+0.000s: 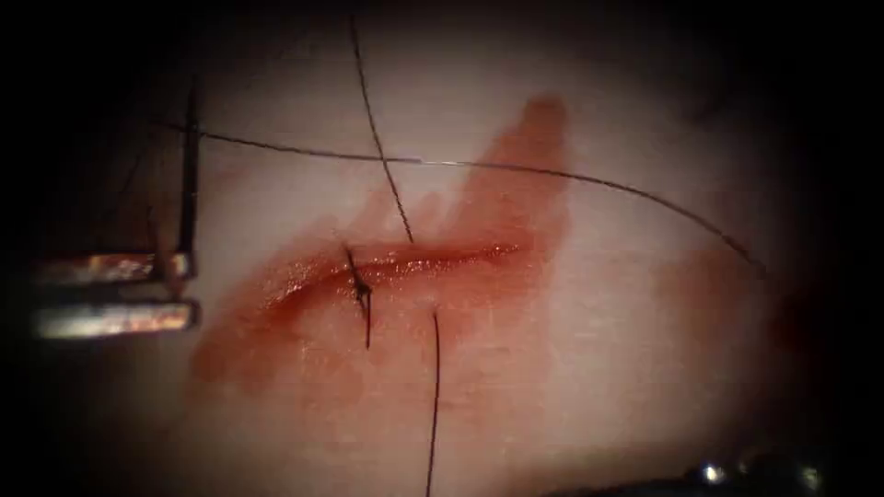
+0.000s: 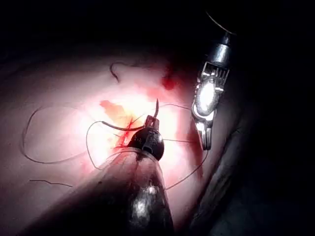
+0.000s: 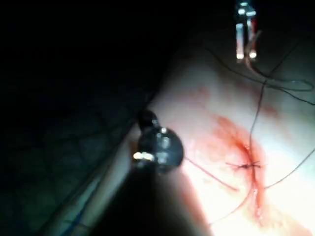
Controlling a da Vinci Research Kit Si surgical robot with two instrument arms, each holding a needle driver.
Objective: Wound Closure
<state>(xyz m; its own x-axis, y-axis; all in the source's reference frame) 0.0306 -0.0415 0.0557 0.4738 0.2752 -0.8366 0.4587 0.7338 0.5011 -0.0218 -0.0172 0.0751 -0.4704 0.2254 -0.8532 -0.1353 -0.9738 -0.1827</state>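
The tissue (image 1: pixel 589 350) has a slanted cut (image 1: pixel 414 262) wet with red fluid (image 1: pixel 516 156). A dark knotted stitch (image 1: pixel 359 290) crosses the cut left of its middle. My left tool (image 1: pixel 193 290) sits far left of the cut and grips the needle (image 1: pixel 189 175), which stands up from its tip, out of the tissue. The left wrist view shows the needle (image 2: pixel 156 109) at that tool's tip (image 2: pixel 150 129). My right tool (image 2: pixel 204 140) sits at the bottom right edge of the endoscope view. A long thread (image 1: pixel 552 172) runs from the needle across to the right.
A second thread (image 1: pixel 378 138) comes from the top into the cut. Another strand (image 1: pixel 433 405) leaves the tissue below the cut and runs to the bottom edge. Loose thread loops (image 2: pixel 29 132) lie on the tissue. Metal glints (image 1: pixel 755 474) at the bottom right.
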